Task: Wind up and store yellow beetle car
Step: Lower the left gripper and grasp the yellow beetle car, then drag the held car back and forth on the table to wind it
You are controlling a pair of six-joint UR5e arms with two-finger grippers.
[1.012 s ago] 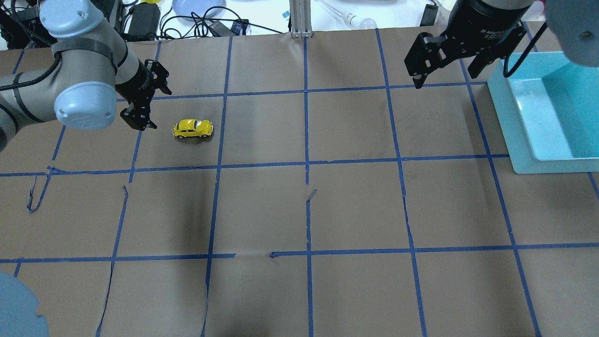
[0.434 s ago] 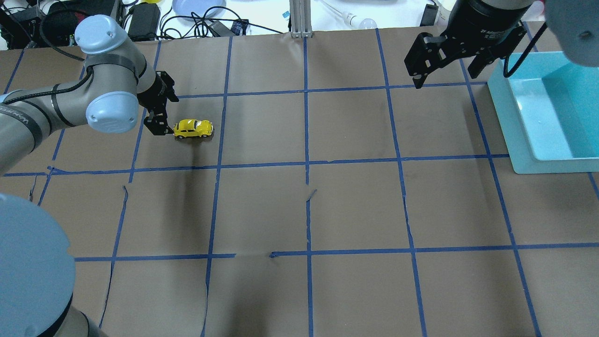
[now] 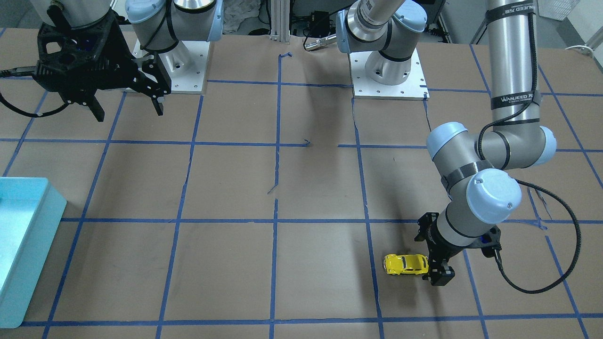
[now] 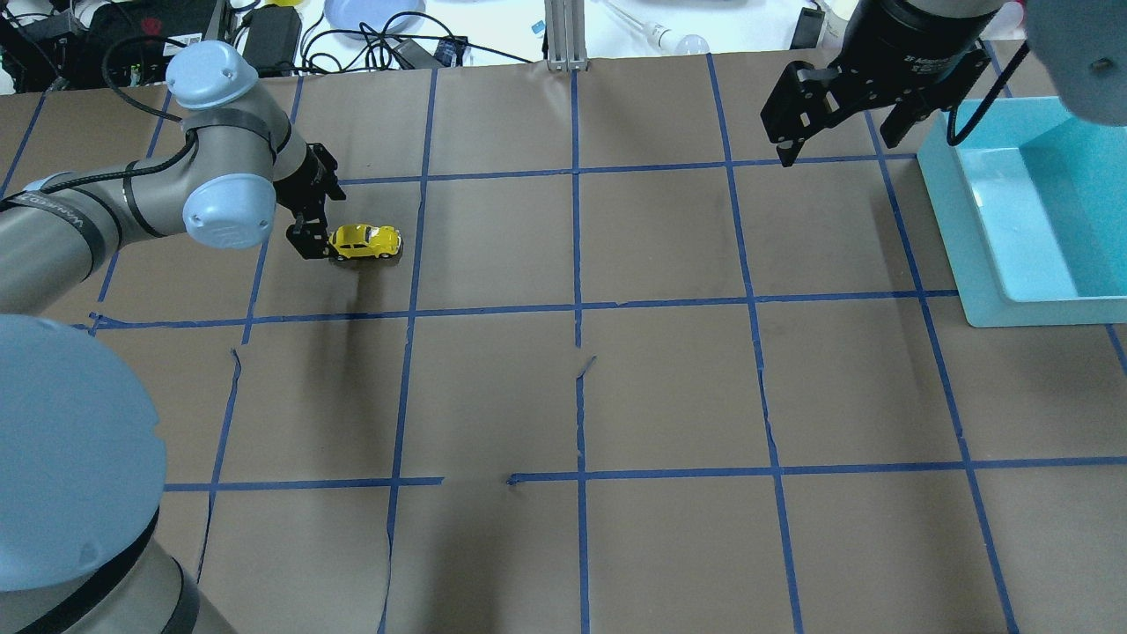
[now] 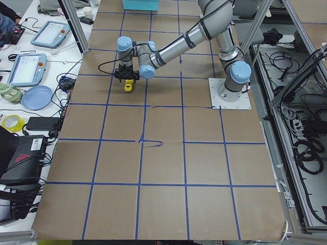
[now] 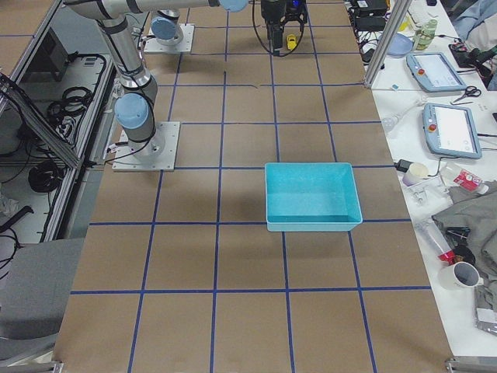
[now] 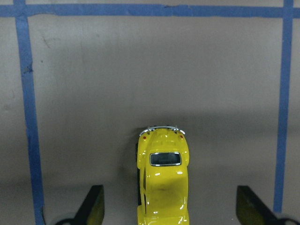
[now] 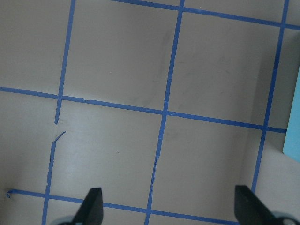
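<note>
Two grippers are spread wide above the brown paper-covered desk (image 4: 669,387). The left gripper (image 4: 315,216) straddles one end of the small yellow beetle-shaped toy car (image 4: 364,241), which stands on its wheels, apparently without touching it. The right gripper (image 4: 836,145) hangs empty, well apart from the car, as does the turquoise plastic bin (image 4: 955,238).

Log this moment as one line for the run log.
phase: pre-grasp | left jaws: open, straddling yellow beetle car, not touching | car: on table | right jaws: open, near teal bin
</note>
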